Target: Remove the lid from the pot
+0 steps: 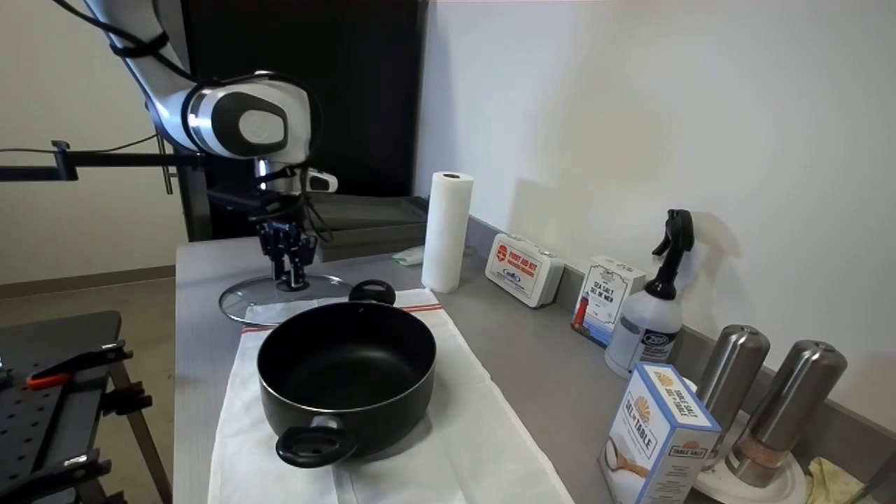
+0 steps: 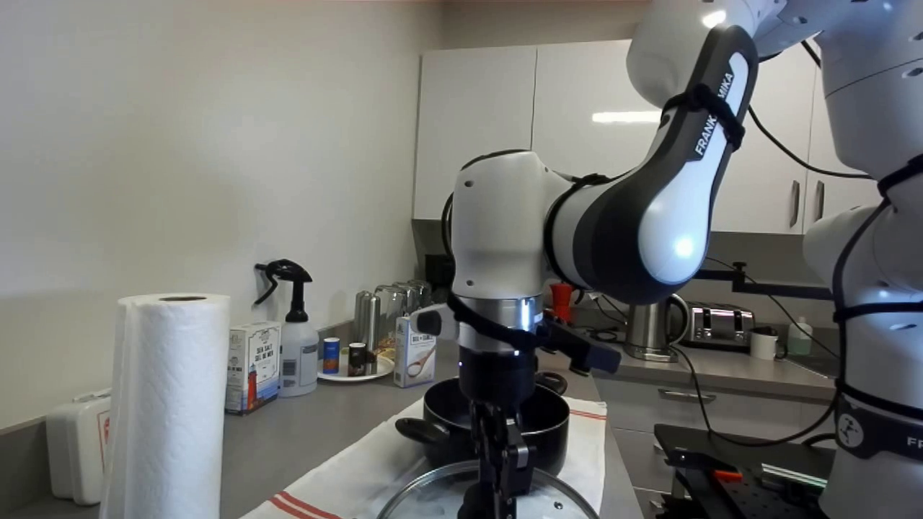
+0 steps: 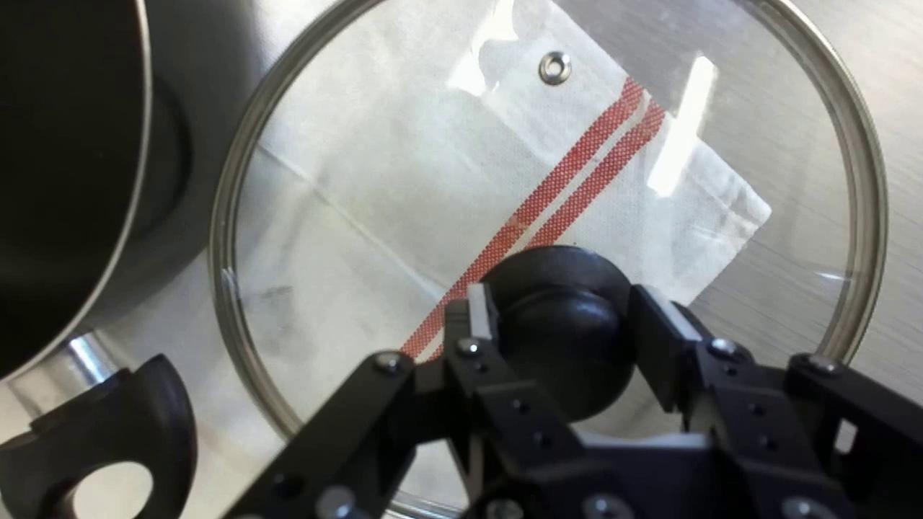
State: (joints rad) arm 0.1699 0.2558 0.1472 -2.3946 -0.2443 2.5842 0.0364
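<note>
I find my gripper [image 3: 570, 310] grasping the lid [image 3: 533, 209] by its black knob [image 3: 562, 353], with my fingers [image 3: 657, 353] set on opposite sides and the knob filling the space between them. The lid is off the pot [image 1: 346, 350] and just beside it, near a black side handle [image 3: 148, 425]. Its clear glass is ringed by a metal rim [image 3: 223, 238]; through it show the red-striped end of a white cloth [image 1: 483, 434] and part of the grey countertop [image 1: 539, 357]. Whether the rim bears on the surface below, I cannot tell. The pot stands upright on the cloth, uncovered, its dark interior exposed. In both exterior views my arm [image 1: 260, 115] reaches down over the lid, its lower end roughly vertical. Along the wall [image 1: 630, 105], in an exterior view, I record a paper towel roll [image 1: 448, 234], a white first-aid case [image 1: 523, 271], a sea salt box [image 1: 607, 297], a spray bottle [image 1: 645, 322], a table salt box [image 1: 658, 434] and two steel canisters [image 1: 733, 371], all well apart from my fingers.
</note>
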